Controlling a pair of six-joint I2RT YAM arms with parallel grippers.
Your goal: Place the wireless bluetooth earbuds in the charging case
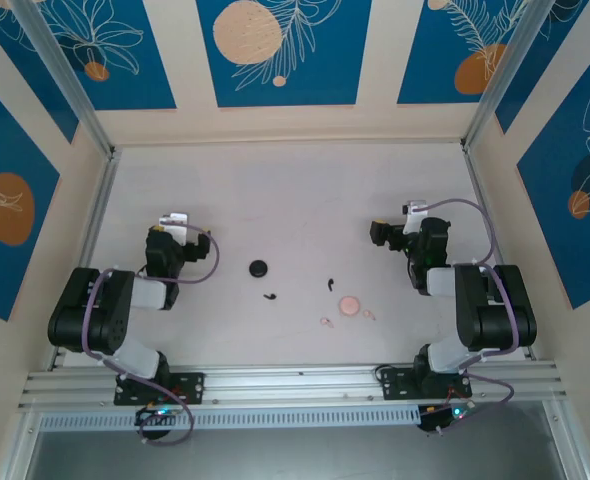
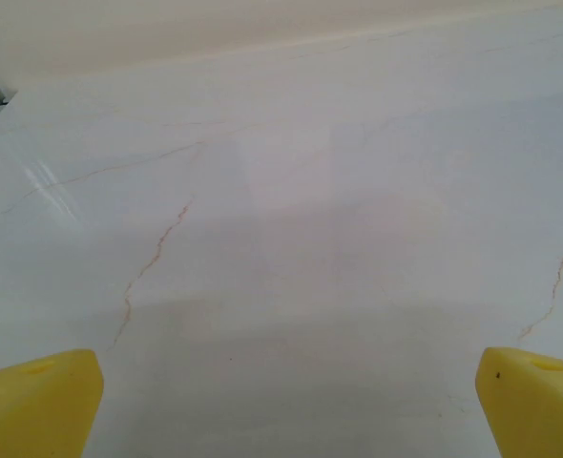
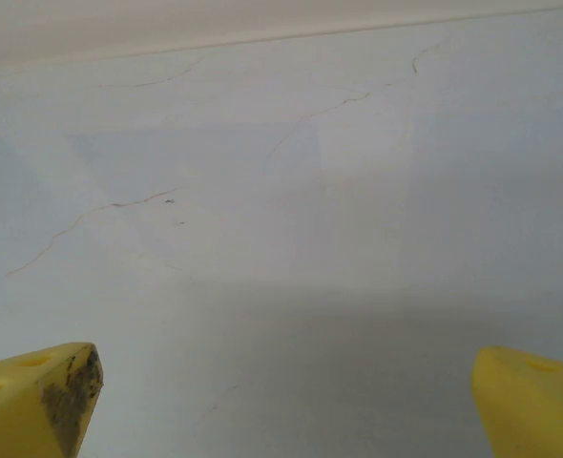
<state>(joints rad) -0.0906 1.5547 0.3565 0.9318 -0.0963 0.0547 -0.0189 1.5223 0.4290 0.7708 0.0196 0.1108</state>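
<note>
closest on the white veined table (image 1: 275, 190), two tiny pale pink earbuds (image 1: 326, 322) lie just beside the round pink case (image 1: 349, 305). farther, two tiny black curved earbuds (image 1: 271, 296) lie apart, outside the round black case (image 1: 259, 268). beyond, left gripper (image 2: 286, 401) and right gripper (image 3: 286, 401) have yellow jaws spread wide, holding nothing.

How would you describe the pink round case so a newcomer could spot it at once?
On the pale table, look toward the near edge, nearer the right arm than the left. The pink case lies there with two tiny pink earbuds beside it. It is the only pale round disc; the black case sits farther left.
</note>
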